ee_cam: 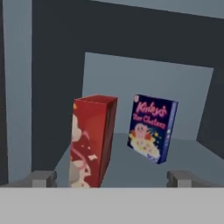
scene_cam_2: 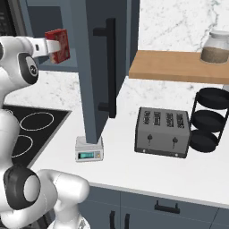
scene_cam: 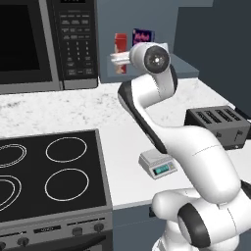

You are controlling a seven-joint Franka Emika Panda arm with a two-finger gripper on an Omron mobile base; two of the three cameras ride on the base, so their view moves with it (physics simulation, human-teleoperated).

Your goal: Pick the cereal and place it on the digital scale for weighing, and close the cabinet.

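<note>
White counter [scene_cam: 68, 110] runs beside a black glass cooktop [scene_cam: 49, 171] with white ring burners, under a black microwave [scene_cam: 29, 44] with a keypad. On the counter near its front edge sits the small light-grey digital scale [scene_cam: 157, 163] with a square platform and teal display, its top bare. To its right stands a dark slotted four-slice toaster [scene_cam_2: 162, 132], and further right a black tiered rack [scene_cam_2: 208, 118] under a wooden shelf [scene_cam_2: 179, 67] carrying a glass jar [scene_cam_2: 215, 46].

Above the counter, the slate blue-grey wall cabinet [scene_cam_2: 96, 67] stands open, its flat door with the long black vertical bar handle [scene_cam_2: 110, 67] swung outward over the scale. Inside, on the cabinet floor, the tall narrow red cereal box [ee_cam: 92, 140] stands upright at the front left. A dark blue box [ee_cam: 152, 127] with white and red print stands behind it and to its right, apart from it.

The white arm reaches up to the cabinet opening. Its two-finger gripper [ee_cam: 111, 178] hangs level with about the middle of the red box, jaws spread wide, one fingertip [ee_cam: 41, 178] left of the box and the other well to its right. Nothing is held; whether the left tip touches the box cannot be told.
</note>
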